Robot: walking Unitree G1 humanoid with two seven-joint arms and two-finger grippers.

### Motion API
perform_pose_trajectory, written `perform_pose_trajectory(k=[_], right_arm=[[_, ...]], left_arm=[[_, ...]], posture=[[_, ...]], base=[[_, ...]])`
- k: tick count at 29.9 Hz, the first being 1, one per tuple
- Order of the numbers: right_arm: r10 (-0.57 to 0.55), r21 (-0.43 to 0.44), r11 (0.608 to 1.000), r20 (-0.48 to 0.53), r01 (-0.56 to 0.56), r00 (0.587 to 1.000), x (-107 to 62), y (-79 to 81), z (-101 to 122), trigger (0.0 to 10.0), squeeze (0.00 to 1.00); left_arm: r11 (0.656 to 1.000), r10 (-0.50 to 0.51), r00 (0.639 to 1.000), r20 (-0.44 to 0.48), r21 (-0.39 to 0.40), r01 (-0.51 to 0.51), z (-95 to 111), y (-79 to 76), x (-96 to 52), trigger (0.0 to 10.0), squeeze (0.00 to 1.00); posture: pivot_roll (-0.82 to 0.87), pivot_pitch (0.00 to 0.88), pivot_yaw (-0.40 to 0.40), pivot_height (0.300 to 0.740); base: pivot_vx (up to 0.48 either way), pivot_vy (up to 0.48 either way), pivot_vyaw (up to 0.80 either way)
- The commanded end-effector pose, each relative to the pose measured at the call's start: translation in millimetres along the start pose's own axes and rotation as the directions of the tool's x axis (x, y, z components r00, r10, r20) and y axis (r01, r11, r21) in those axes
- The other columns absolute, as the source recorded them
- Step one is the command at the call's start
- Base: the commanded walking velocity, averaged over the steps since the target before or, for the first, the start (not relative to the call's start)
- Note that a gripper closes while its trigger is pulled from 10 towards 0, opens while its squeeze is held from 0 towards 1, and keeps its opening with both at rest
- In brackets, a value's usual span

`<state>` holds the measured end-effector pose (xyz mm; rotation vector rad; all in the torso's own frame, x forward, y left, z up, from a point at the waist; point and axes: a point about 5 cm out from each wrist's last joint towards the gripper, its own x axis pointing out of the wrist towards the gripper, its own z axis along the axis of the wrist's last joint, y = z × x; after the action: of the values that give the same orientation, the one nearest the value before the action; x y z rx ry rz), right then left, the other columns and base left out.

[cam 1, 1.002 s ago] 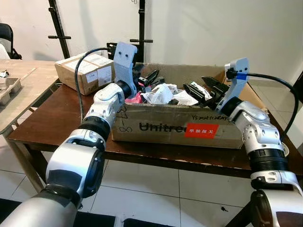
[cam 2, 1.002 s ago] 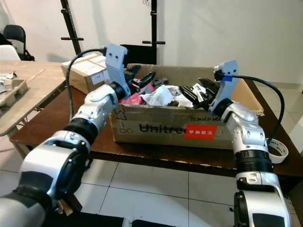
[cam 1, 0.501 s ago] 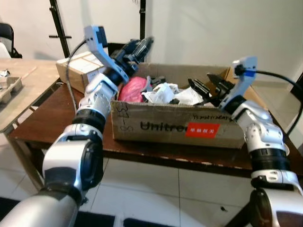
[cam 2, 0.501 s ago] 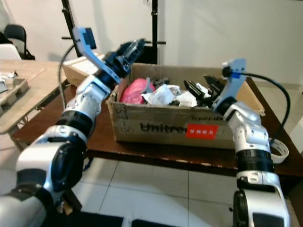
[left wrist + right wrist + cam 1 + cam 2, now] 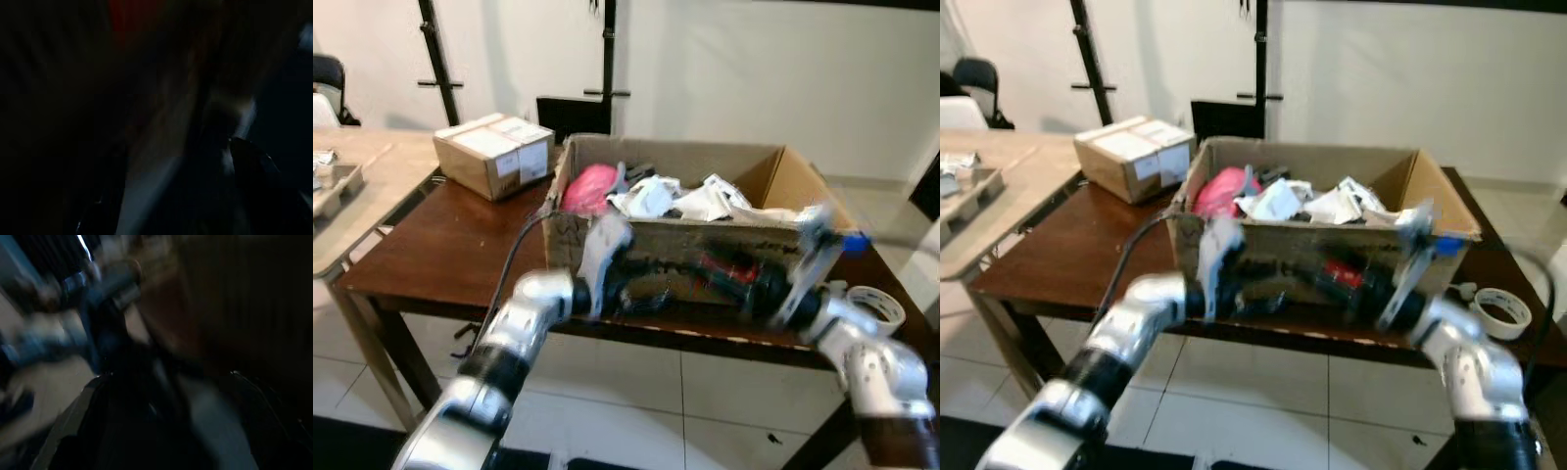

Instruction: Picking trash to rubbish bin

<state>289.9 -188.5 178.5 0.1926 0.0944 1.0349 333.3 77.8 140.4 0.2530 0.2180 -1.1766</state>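
Observation:
An open cardboard box (image 5: 781,180) stands on the dark wooden table (image 5: 426,257) and holds trash: a pink bag (image 5: 587,186) and crumpled white paper (image 5: 651,196). Both arms are low in front of the box's front wall and smeared by motion. My left gripper (image 5: 646,284) points right along that wall. My right gripper (image 5: 736,282) points left toward it, and the two nearly meet near the red label. Both wrist views are dark and blurred, and nothing in them can be made out.
A smaller taped carton (image 5: 494,152) sits at the table's back left. A roll of tape (image 5: 873,305) lies at the right edge. A light wooden table (image 5: 347,201) adjoins on the left. Black stand poles (image 5: 607,49) rise behind, and white tile floor lies below.
Both arms have dropped from over the box to in front of its front wall. The left swung down from its raised position. The camera has shifted slightly.

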Motion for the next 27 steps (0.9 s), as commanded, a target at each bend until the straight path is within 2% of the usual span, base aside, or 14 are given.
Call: perform_pose_trajectory(k=[1,4,7,8,11,14,17,18,20,23,24,25,26,27], right_arm=[[0.026,-0.003,1.000,-0.090,-0.026,0.996,3.5,4.6,-13.5,10.0,0.00],[-0.003,0.029,1.000,-0.251,0.011,0.968,-1.3,8.6,-52.9,10.0,0.00],[-0.096,0.024,0.993,-0.430,0.117,0.898,-8.4,5.1,-99.7,10.0,0.00],[-0.096,0.024,0.993,-0.430,0.117,0.898,-8.4,5.1,-99.7,10.0,0.00],[-0.154,0.021,0.979,-0.576,0.203,0.803,-17.1,7.7,-146.2,10.0,0.00],[-0.139,0.049,0.975,-0.627,0.217,0.767,-19.8,15.4,-167.5,10.0,0.00],[-0.242,-0.004,0.943,-0.698,0.334,0.674,-22.3,14.8,-194.3,10.0,0.00],[-0.242,-0.004,0.943,-0.698,0.334,0.674,-22.3,14.8,-194.3,10.0,0.00],[-0.458,-0.167,0.855,-0.689,0.491,0.562,-23.9,6.0,-212.1,10.0,0.00],[-0.552,-0.123,0.738,-0.676,0.663,0.489,-27.8,9.2,-229.1,10.0,0.00],[-0.552,-0.123,0.738,-0.676,0.663,0.489,-27.8,9.2,-229.1,10.0,0.00],[-0.588,-0.117,0.671,-0.686,0.732,0.429,-35.4,13.8,-240.5,10.0,0.00],[-0.600,-0.116,0.641,-0.693,0.759,0.400,-39.1,15.7,-244.6,10.0,0.00],[-0.600,-0.116,0.641,-0.693,0.759,0.400,-39.1,15.7,-244.6,10.0,0.00]], left_arm=[[0.999,0.006,0.998,-0.064,0.054,-0.003,-0.2,-4.1,0.0,10.0,0.00],[1.000,-0.013,0.976,-0.216,-0.005,0.012,-37.3,-21.5,-2.7,10.0,0.00],[0.998,0.029,0.934,-0.355,-0.049,-0.050,-79.6,-34.4,-6.8,10.0,0.00],[0.998,0.029,0.934,-0.355,-0.049,-0.050,-79.6,-34.4,-6.8,10.0,0.00],[0.972,0.091,0.910,-0.405,-0.163,-0.170,-111.0,-48.4,-5.0,10.0,0.00],[0.963,0.072,0.888,-0.455,-0.201,-0.181,-124.9,-61.5,-4.8,10.0,0.00],[0.947,0.071,0.872,-0.485,-0.241,-0.212,-140.9,-73.7,-6.5,10.0,0.00],[0.947,0.071,0.872,-0.485,-0.241,-0.212,-140.9,-73.7,-6.5,10.0,0.00],[0.893,0.285,0.850,-0.444,-0.200,-0.404,-155.2,-66.1,-9.4,10.0,0.00],[0.667,0.460,0.682,-0.568,-0.286,-0.688,-189.9,-64.0,-34.4,10.0,0.00],[0.667,0.460,0.682,-0.568,-0.286,-0.688,-189.9,-64.0,-34.4,10.0,0.00],[0.551,0.507,0.536,-0.675,-0.224,-0.804,-211.8,-69.1,-59.2,10.0,0.00],[0.511,0.513,0.485,-0.708,-0.203,-0.836,-218.6,-71.6,-68.3,10.0,0.00],[0.511,0.513,0.485,-0.708,-0.203,-0.836,-218.6,-71.6,-68.3,10.0,0.00]], posture=[[0.00,0.105,-0.003,0.740],[0.00,0.100,0.001,0.740],[0.00,0.096,0.002,0.740],[0.00,0.096,0.002,0.740],[0.00,0.085,0.001,0.740],[0.00,0.081,-0.002,0.740],[0.00,0.071,-0.005,0.740],[0.00,0.071,-0.005,0.740],[0.00,0.059,-0.010,0.740],[0.00,0.049,-0.015,0.740],[0.00,0.049,-0.015,0.740],[-0.01,0.037,-0.015,0.740],[-0.01,0.037,-0.015,0.740],[-0.01,0.037,-0.015,0.740]], base=[[0.000,0.000,0.00],[0.000,0.000,0.00],[0.000,0.000,0.00],[0.000,0.000,0.00],[0.000,0.000,0.00],[0.000,0.000,0.00],[0.000,0.000,0.00],[0.000,0.000,0.00],[0.000,0.000,0.00],[0.000,0.000,0.00],[0.000,0.000,0.00],[0.000,0.000,0.00],[0.000,0.000,0.00],[0.000,0.000,0.00]])
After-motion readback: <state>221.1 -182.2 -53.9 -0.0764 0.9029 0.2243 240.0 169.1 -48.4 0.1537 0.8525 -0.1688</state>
